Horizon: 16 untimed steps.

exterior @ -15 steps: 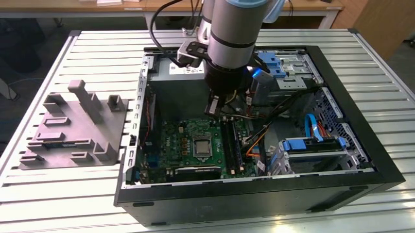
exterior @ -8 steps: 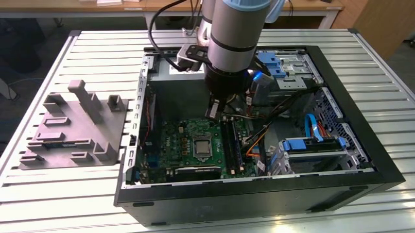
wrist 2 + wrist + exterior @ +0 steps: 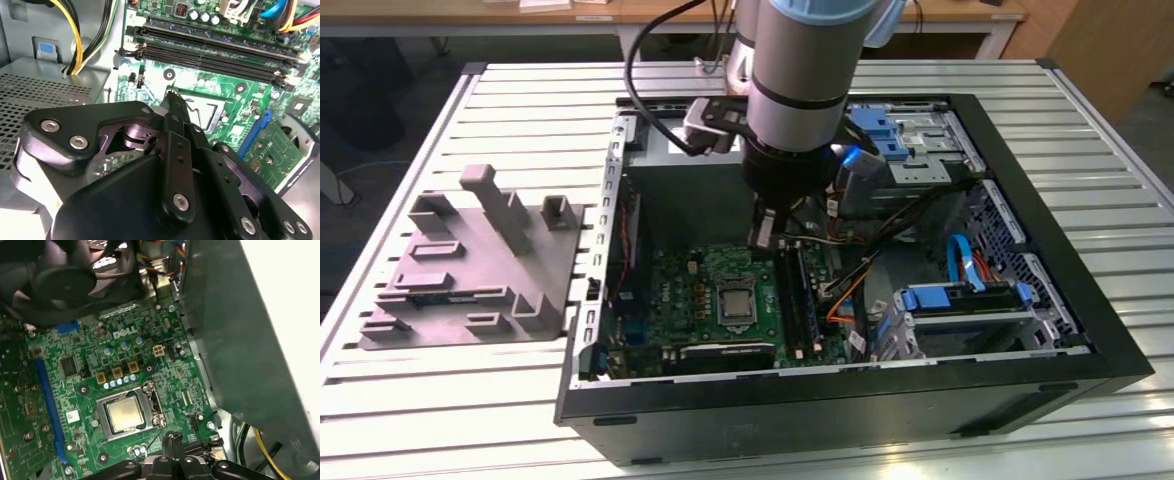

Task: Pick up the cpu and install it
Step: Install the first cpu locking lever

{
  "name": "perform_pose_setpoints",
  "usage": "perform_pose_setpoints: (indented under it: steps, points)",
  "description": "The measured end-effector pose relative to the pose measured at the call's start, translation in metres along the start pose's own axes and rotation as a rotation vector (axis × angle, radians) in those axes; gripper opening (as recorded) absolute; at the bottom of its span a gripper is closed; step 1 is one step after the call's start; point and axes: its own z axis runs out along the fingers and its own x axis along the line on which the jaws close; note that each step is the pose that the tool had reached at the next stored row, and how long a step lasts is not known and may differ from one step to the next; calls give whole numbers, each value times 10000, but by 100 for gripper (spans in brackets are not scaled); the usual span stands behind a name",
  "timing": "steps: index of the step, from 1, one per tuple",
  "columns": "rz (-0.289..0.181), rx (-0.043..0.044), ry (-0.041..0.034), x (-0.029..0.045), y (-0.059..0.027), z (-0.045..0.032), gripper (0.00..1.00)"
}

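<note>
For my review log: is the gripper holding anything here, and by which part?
Nothing is held. The gripper hangs just off the socket, and the cpu lies in it.

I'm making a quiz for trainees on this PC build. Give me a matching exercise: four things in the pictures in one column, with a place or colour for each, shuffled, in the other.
Things:
1. cpu
2. rack
3. long slot
4. memory slots

Place or colour:
A. black
B. in the socket on the green board
C. blue
D. on the table, outside the case, on the exterior view's left

Pairs: 1-B, 2-D, 3-C, 4-A
</note>
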Motion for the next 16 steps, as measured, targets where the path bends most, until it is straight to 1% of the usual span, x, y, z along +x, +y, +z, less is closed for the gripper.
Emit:
perform_pose_setpoints:
  steps: [4,6,11,13,16]
  points:
    - [-368,11,27,8,1,4,11]
    - [-445,16,39,21,0,5,11]
    - [-510,26,52,102,-17,7,11]
    - [-582,29,54,115,-20,13,11]
    - [-918,39,78,116,-22,26,11]
